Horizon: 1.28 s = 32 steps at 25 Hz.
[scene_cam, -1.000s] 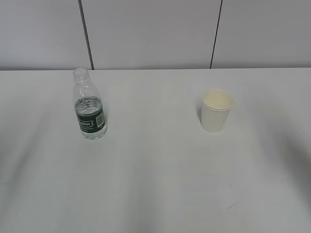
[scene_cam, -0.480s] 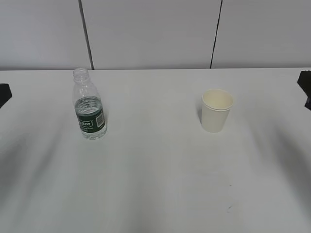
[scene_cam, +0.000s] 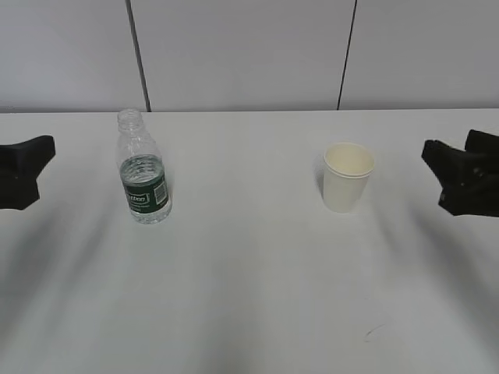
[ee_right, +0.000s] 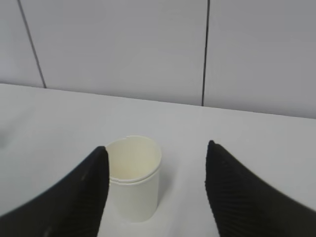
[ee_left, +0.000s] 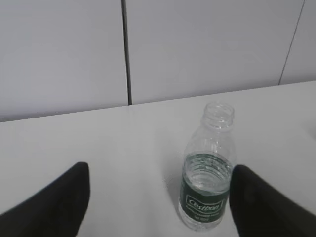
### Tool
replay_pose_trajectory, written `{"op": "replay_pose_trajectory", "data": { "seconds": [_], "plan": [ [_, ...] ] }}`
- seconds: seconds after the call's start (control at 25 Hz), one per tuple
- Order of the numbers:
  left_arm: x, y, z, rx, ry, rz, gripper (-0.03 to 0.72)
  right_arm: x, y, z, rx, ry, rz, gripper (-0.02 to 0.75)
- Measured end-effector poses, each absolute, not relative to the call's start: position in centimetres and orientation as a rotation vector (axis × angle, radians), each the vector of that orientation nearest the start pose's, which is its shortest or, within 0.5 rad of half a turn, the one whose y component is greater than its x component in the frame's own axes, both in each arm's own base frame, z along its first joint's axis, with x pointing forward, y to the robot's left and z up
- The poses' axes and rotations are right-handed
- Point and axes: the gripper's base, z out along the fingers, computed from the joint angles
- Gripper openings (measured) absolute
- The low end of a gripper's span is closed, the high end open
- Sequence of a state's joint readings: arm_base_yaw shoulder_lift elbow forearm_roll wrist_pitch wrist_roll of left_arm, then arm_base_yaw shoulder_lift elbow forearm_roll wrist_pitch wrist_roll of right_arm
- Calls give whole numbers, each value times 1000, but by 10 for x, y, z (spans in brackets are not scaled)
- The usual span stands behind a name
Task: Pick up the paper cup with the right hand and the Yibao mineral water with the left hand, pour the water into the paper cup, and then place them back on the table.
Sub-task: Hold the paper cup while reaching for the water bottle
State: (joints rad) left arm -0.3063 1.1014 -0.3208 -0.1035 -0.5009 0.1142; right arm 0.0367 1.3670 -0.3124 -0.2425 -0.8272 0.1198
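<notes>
approach step: left tool (scene_cam: 35, 167) and right tool (scene_cam: 440, 167), both spread and empty, flank bottle (scene_cam: 143, 168) and cup (scene_cam: 348, 177) upright on worktop (scene_cam: 249, 296); next, each must close in.

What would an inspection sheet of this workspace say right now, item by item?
Surface: white table, a few faint dark specks.
Job's things: Yibao mineral water upright, uncapped, partly filled; paper cup upright, apart from it.
Clutter: nothing seen.
Grippers: left hand fingers open, short of the bottle; right hand fingers open, short of the cup; neither touching.
Cables: nothing seen.
Surroundings: grey panelled wall.
</notes>
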Motion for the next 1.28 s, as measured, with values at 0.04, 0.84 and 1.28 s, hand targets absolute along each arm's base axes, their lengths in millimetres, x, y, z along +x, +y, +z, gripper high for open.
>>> {"op": "replay_pose_trajectory", "data": {
  "seconds": [0.04,0.84,1.28],
  "plan": [
    [196,-59,229,277,1747,-162,531,231,26,195,-213,1716,157,490],
    [222,-78,196,433,1687,-205,531,252,32,132,-200,1792,259,490],
    [226,-80,188,433,1677,-215,531,252,32,123,-181,1828,276,578]
  ]
}}
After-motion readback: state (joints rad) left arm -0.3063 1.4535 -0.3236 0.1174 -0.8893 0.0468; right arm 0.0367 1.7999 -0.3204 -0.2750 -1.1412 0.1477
